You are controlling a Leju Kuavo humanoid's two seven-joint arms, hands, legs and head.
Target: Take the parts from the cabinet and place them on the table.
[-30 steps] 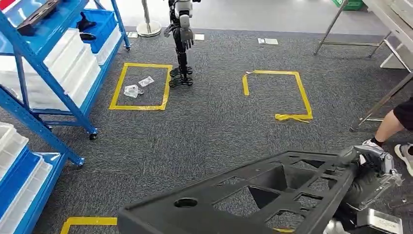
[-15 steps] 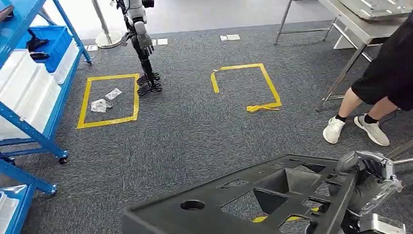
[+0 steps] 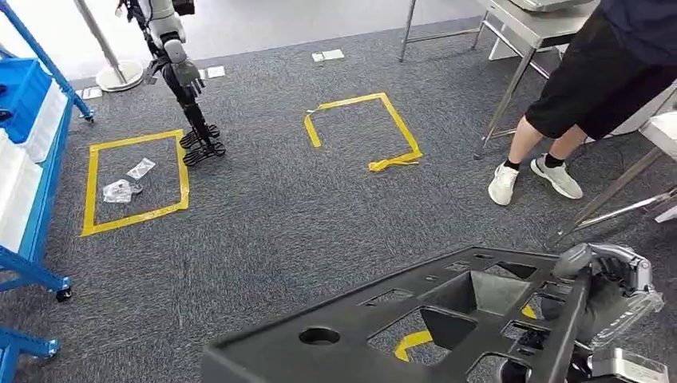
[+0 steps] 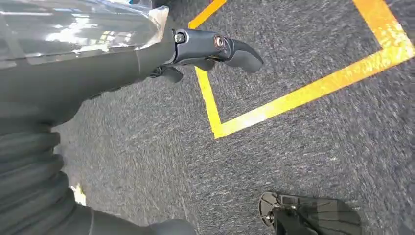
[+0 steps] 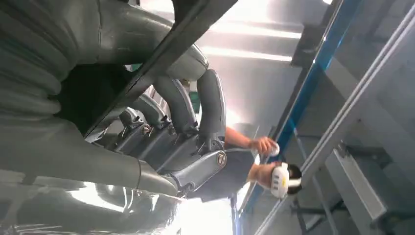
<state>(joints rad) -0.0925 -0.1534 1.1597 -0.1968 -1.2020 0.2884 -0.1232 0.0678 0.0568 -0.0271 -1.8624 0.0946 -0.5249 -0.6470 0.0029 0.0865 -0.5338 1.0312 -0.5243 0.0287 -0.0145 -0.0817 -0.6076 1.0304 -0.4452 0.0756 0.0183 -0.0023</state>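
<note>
One black part (image 3: pixel 415 319) stays gripped by right hand (image 3: pixel 607 291); view swung.

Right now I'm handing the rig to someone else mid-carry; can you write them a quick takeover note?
Right hand grips the right edge of the black part, carried low in front of the body. Left hand holds nothing, fingers apart, over grey carpet with yellow tape.
Done: part is out of the cabinet.
Left: reach the metal table ahead on the right and set the part on it. A person stands beside that table; mind them.
</note>
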